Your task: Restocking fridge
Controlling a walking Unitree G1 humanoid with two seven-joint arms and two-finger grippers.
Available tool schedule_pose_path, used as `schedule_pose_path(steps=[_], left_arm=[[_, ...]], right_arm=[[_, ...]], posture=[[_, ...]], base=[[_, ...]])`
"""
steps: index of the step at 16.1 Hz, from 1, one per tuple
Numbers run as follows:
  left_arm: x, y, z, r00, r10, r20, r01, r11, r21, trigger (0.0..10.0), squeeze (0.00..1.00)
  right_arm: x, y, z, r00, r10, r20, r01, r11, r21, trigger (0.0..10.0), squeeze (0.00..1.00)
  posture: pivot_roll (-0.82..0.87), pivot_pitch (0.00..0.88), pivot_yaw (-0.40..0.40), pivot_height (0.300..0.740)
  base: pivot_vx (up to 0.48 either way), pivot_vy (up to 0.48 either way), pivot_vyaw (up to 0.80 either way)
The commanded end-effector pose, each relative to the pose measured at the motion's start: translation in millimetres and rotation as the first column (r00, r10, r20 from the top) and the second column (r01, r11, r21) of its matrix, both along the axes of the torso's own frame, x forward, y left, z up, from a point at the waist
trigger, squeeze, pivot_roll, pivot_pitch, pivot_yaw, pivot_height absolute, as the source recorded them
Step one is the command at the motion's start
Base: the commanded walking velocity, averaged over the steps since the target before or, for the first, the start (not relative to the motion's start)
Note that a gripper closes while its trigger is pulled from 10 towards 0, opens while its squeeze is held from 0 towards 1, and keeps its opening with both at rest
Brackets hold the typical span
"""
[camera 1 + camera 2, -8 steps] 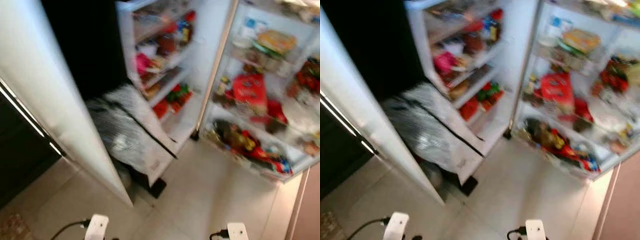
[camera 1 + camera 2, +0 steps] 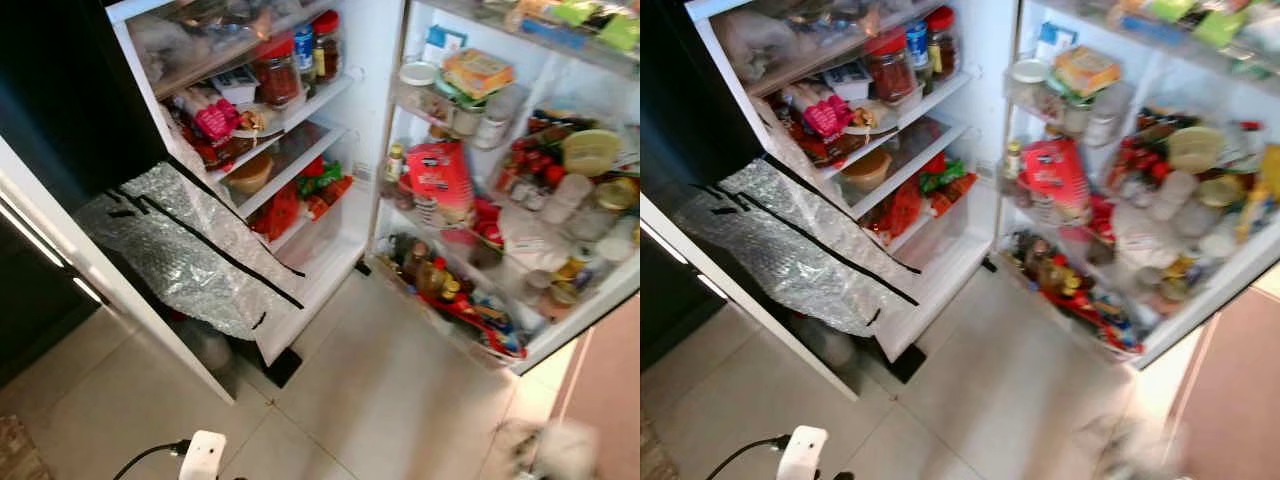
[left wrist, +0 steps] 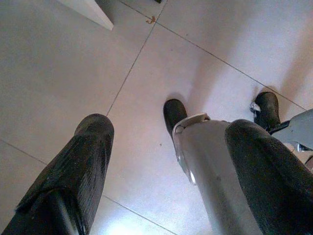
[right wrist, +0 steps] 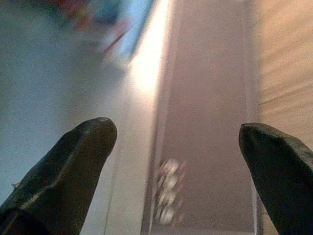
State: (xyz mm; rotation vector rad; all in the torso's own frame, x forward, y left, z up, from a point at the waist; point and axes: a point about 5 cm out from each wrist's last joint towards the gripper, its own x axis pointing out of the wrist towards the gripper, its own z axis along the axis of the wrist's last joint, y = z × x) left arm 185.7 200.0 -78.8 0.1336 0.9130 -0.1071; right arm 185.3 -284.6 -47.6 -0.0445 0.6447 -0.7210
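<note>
Open fridge (image 2: 355,120) seen from the head camera, the right door swung wide over a pale tiled floor (image 2: 400,390). Interior shelves carry a red-lidded jar (image 2: 277,72), a second red-capped jar (image 2: 326,40), a pink packet (image 2: 215,117) and a tan bowl (image 2: 250,172); red and green packets (image 2: 315,190) lie in the lower compartment. The right door's racks (image 2: 480,230) hold a large red bag (image 2: 440,178), a yellow-orange box (image 2: 478,70), a yellow-green bowl (image 2: 590,150), and bottles and jars along the bottom rack. The fridge's left outer side is faced with a sheet of bubble wrap (image 2: 180,245) taped with black strips. The left gripper (image 3: 166,166) hangs low, well short of the fridge, fingers spread wide and holding nothing; its wrist view adds the robot's black feet (image 3: 173,111) and a silver leg on the tiles. The right gripper (image 4: 178,161), likewise wide open and empty, points along the floor beside a brownish panel (image 4: 210,98), with blurred colours of the door rack far ahead.
</note>
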Motion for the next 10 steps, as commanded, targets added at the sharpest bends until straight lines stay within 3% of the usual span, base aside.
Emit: schedule_pose_path(steps=[1, 2, 3, 4, 5, 6, 7, 8, 10], left_arm=[[-8.1, 7.3, -3, 1.000, -0.003, -0.030, 0.003, 1.000, 0.019, 10.0, 0.00], [-8.9, 9.0, -3, 0.999, -0.003, -0.032, 0.004, 1.000, 0.021, 10.0, 0.00], [-9.7, 11.1, -3, 0.999, -0.006, -0.035, 0.007, 1.000, 0.023, 10.0, 0.00], [-9.6, 11.5, -3, 0.999, -0.007, -0.035, 0.008, 1.000, 0.024, 10.0, 0.00], [-8.8, 11.2, -2, 0.999, -0.012, -0.036, 0.012, 1.000, 0.023, 10.0, 0.00], [-7.8, 10.2, -2, 0.999, -0.014, -0.035, 0.015, 1.000, 0.023, 10.0, 0.00], [-6.3, 9.1, -2, 0.999, -0.016, -0.033, 0.016, 1.000, 0.024, 10.0, 0.00], [-5.3, 8.6, -1, 0.999, -0.017, -0.031, 0.018, 1.000, 0.025, 10.0, 0.00], [-4.7, 8.0, -1, 0.999, -0.015, -0.029, 0.016, 1.000, 0.025, 10.0, 0.00]], right_arm=[[-8.8, -8.7, 1, 0.995, -0.094, 0.025, 0.094, 0.995, -0.014, 10.0, 0.00], [-16.4, -31.0, 12, 0.980, -0.189, 0.068, 0.195, 0.976, -0.092, 10.0, 1.00], [-41.2, -73.6, 32, 0.909, -0.395, 0.134, 0.416, 0.881, -0.225, 10.0, 1.00], [-46.6, -84.2, 39, 0.886, -0.433, 0.164, 0.462, 0.851, -0.248, 10.0, 1.00], [-42.6, -100.1, 60, 0.860, -0.440, 0.258, 0.505, 0.805, -0.311, 10.0, 1.00], [-36.4, -105.7, 71, 0.840, -0.441, 0.314, 0.530, 0.789, -0.310, 10.0, 1.00], [-19.2, -106.7, 81, 0.837, -0.403, 0.370, 0.512, 0.816, -0.268, 10.0, 0.67], [0.3, -104.8, 97, 0.845, -0.327, 0.423, 0.469, 0.833, -0.294, 10.0, 0.00], [23.0, -98.4, 120, 0.819, -0.262, 0.511, 0.466, 0.823, -0.325, 10.0, 0.00]], posture=[[0.00, 0.141, 0.016, 0.740], [-0.01, 0.141, 0.017, 0.740], [-0.01, 0.141, 0.020, 0.740], [-0.02, 0.142, 0.023, 0.740], [-0.02, 0.141, 0.028, 0.740], [-0.02, 0.139, 0.030, 0.740], [-0.02, 0.136, 0.031, 0.740], [-0.02, 0.136, 0.032, 0.740], [-0.01, 0.134, 0.033, 0.740]], base=[[0.000, 0.000, 0.00], [0.000, 0.000, 0.00], [0.000, 0.000, 0.00], [0.000, 0.000, 0.00], [0.000, 0.000, 0.00], [0.000, 0.000, 0.00], [0.000, 0.000, 0.00], [0.000, 0.000, 0.00], [0.000, 0.000, 0.00]])
